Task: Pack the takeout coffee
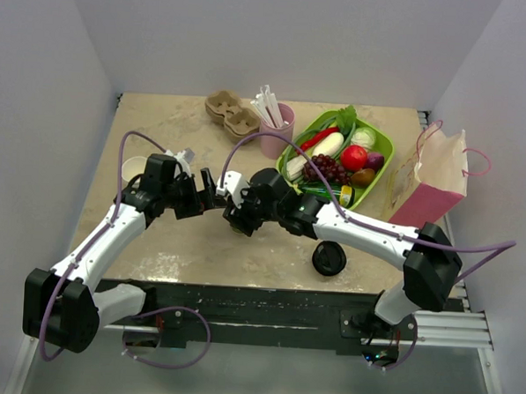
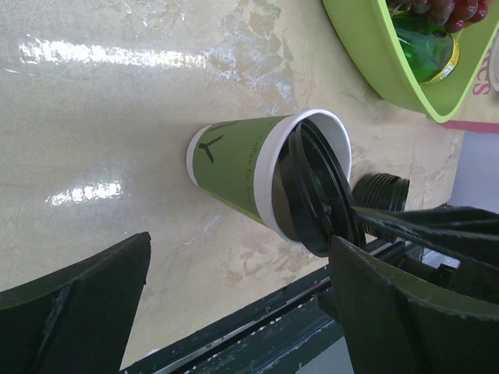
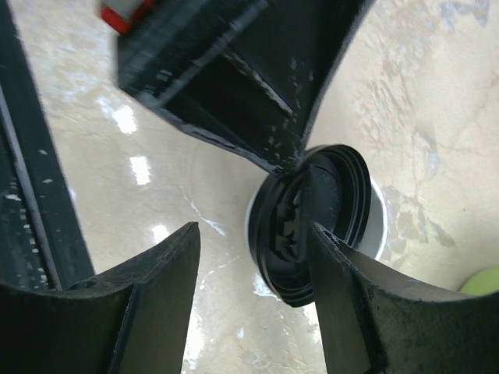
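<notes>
The takeout coffee [image 2: 238,175], an olive-green paper cup, is standing upright near the middle of the table [image 1: 269,255], left of a loose black lid [image 1: 329,258] and nearer than the green tray [image 1: 381,172]. Its lid [image 3: 312,222] is sitting tilted on the rim. The right gripper [image 3: 253,234] is hovering over it, jaws apart, one finger touching that lid. The left gripper [image 1: 203,194] is hanging just left of the cup, spread wide and gripping nothing.

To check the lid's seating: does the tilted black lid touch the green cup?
Touching. The left wrist view shows the black lid tilted in the mouth of the green cup, leaning on its rim.
</notes>
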